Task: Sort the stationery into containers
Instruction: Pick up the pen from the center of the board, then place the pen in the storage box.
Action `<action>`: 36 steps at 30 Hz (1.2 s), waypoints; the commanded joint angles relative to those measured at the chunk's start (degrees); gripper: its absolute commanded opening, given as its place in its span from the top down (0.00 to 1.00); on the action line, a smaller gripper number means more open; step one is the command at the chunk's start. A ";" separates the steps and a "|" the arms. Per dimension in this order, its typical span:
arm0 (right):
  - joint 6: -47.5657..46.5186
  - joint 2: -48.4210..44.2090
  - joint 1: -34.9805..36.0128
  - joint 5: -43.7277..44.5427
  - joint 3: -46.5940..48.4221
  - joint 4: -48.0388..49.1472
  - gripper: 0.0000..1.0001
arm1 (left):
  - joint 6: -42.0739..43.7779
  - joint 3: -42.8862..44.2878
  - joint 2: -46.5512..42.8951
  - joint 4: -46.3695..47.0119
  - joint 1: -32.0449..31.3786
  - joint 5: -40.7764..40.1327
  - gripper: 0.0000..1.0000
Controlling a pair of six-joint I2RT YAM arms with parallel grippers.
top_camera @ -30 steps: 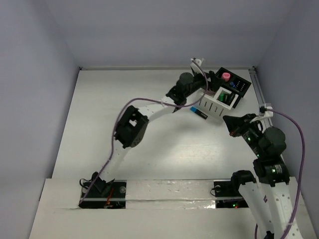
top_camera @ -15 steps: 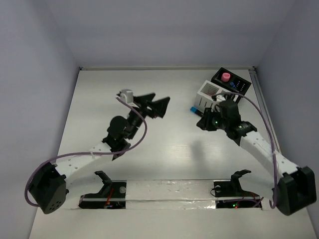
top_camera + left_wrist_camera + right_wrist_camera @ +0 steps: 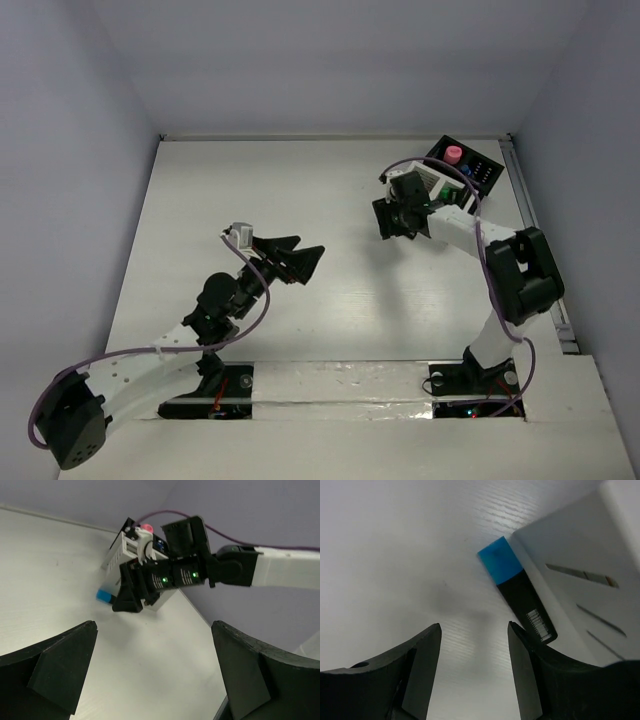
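Note:
A black highlighter with a blue cap (image 3: 516, 594) lies flat on the table, its tail against the white slatted box (image 3: 580, 555). My right gripper (image 3: 474, 667) hovers just short of it, open, with only bare table between its fingers. From above, the right gripper (image 3: 390, 222) sits at the white box's (image 3: 437, 186) near-left corner and hides the highlighter. The black box (image 3: 474, 170) joins the white one behind; a pink cap (image 3: 453, 153) stands in it. My left gripper (image 3: 300, 255) is open and empty at mid-table. Its view shows the blue cap (image 3: 104, 596) under the right gripper.
The containers stand near the table's right rail (image 3: 522, 190) and back wall. The right arm (image 3: 520, 270) bends along the right side. A purple cable (image 3: 240, 315) loops beside the left arm.
The left arm has pulled back from the containers to mid-table, still open. The right arm has swung in from the right to the white box's corner, and its jaws have opened.

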 commanded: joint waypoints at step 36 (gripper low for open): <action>-6.41 12.44 6.80 3.11 9.71 -0.41 0.43 | 0.24 -6.17 -1.28 11.07 -0.34 11.63 0.02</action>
